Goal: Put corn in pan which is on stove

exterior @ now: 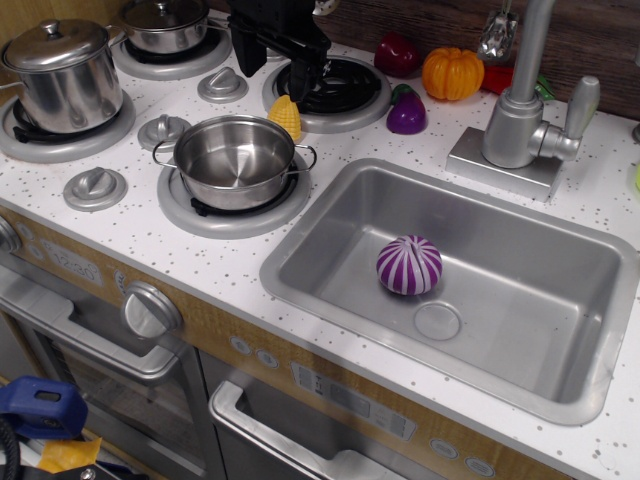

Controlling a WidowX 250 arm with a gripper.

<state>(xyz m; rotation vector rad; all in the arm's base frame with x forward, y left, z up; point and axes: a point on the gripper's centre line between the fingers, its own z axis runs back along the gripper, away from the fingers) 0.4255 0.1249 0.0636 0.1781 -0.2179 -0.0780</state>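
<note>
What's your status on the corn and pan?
Hand above back burner, holding nothing visible; open. Corn on stove beside pan, not in. Pan empty, nothing blocking.

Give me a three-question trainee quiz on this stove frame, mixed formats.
1. True or false: the corn already lies inside the pan.
2. What sits in the sink?
A. an orange pumpkin
B. a purple-and-white striped ball
C. a lidded pot
3. Fill in: the gripper hangs over the back burner, just ____ the corn.

Key:
1. False; the corn rests on the stove beside the pan's far rim.
2. B, the striped ball.
3. Above or behind; the jaws are open.
</note>
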